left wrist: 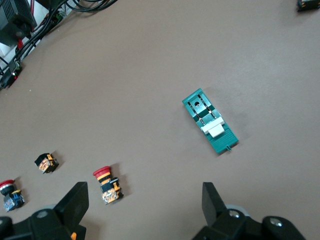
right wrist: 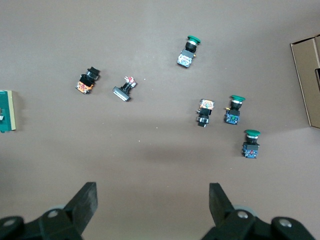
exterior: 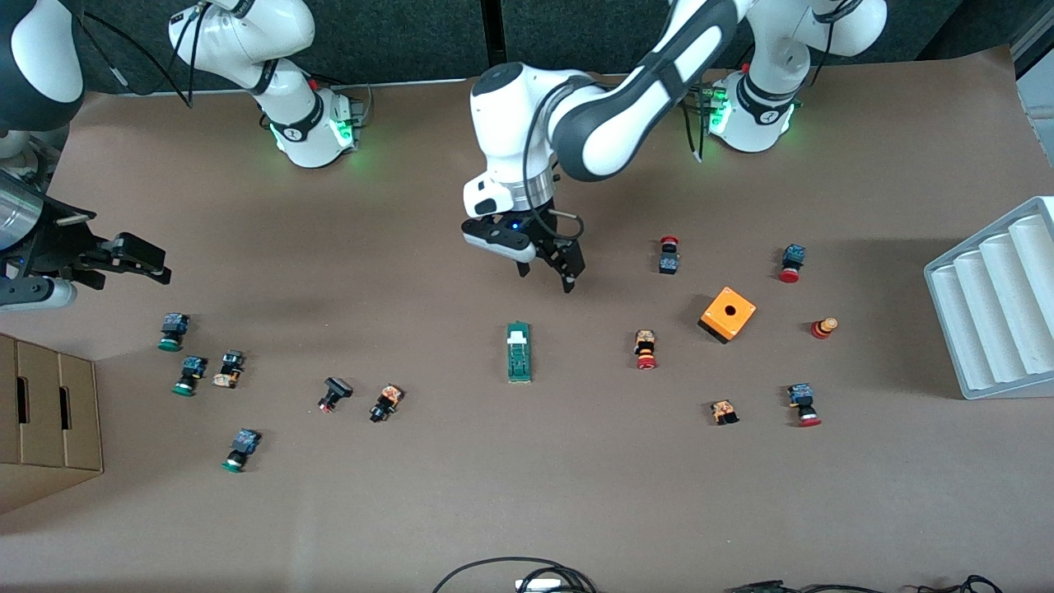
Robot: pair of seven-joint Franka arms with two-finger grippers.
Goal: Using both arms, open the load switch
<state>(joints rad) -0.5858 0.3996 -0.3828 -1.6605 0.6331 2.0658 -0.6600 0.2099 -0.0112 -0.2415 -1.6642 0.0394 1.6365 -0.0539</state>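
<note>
The load switch (exterior: 518, 352) is a slim dark-green block with a white piece at one end, lying flat at mid-table. It also shows in the left wrist view (left wrist: 210, 121), and its edge shows in the right wrist view (right wrist: 7, 111). My left gripper (exterior: 546, 277) hangs open over bare table just off the switch's white end, holding nothing; its jaws (left wrist: 145, 200) stand wide apart. My right gripper (exterior: 152, 265) is open and empty in the air at the right arm's end of the table, its jaws (right wrist: 152, 200) over bare table beside green-capped buttons.
Small push buttons lie scattered on both sides of the switch, the closest a red-capped one (exterior: 645, 349). An orange cube box (exterior: 727, 314) and a white ridged tray (exterior: 996, 296) sit toward the left arm's end. A cardboard box (exterior: 45, 412) stands at the right arm's end.
</note>
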